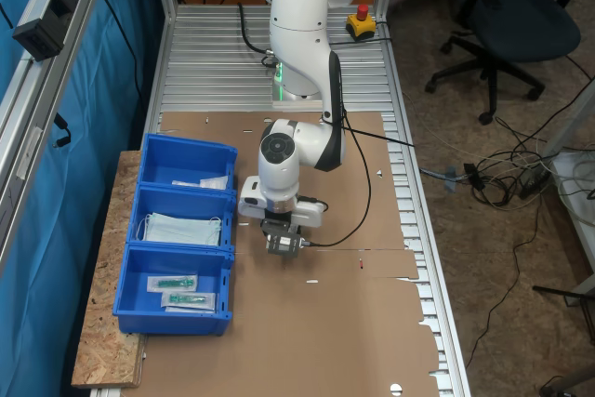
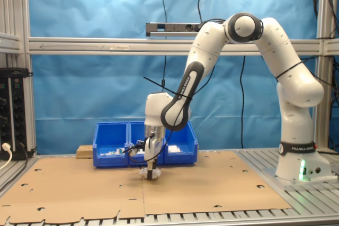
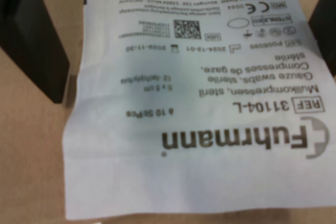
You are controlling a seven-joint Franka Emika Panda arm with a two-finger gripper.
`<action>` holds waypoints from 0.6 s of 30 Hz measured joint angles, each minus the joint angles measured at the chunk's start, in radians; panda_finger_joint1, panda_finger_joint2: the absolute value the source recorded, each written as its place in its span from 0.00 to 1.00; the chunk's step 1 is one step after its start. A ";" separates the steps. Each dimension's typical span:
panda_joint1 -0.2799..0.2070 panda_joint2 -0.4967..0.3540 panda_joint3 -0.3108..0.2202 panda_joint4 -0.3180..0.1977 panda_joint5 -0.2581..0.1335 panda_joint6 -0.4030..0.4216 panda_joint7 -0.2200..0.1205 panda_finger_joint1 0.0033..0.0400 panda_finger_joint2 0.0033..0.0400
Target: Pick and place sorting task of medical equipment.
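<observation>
A flat white sachet (image 3: 199,129) with grey print, the medical equipment, lies on the brown cardboard (image 3: 31,145). My gripper (image 3: 189,72) is down over it, its black fingers (image 3: 31,40) standing wide at the sachet's two opposite edges. In the first exterior view the gripper (image 1: 284,246) points straight down at the cardboard, just off the blue bins' side. The second exterior view has the gripper (image 2: 151,175) low at the cardboard with a bit of the white sachet (image 2: 143,172) beside its tip.
Three joined blue bins (image 1: 177,144) stand at the first exterior view's left: one with white sachets (image 1: 200,181), one with pale-blue masks (image 1: 181,228), one with clear teal packets (image 1: 181,291). A red stop button (image 1: 361,23) sits by the arm's base (image 1: 297,81).
</observation>
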 joint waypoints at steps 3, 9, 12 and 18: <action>0.000 0.000 0.000 0.000 0.000 0.000 0.000 1.00 1.00; 0.000 0.000 0.000 0.000 0.000 0.000 0.000 1.00 1.00; 0.000 0.000 0.000 0.000 0.000 0.000 0.000 1.00 1.00; 0.000 0.000 0.000 0.000 0.000 0.000 0.000 0.63 0.63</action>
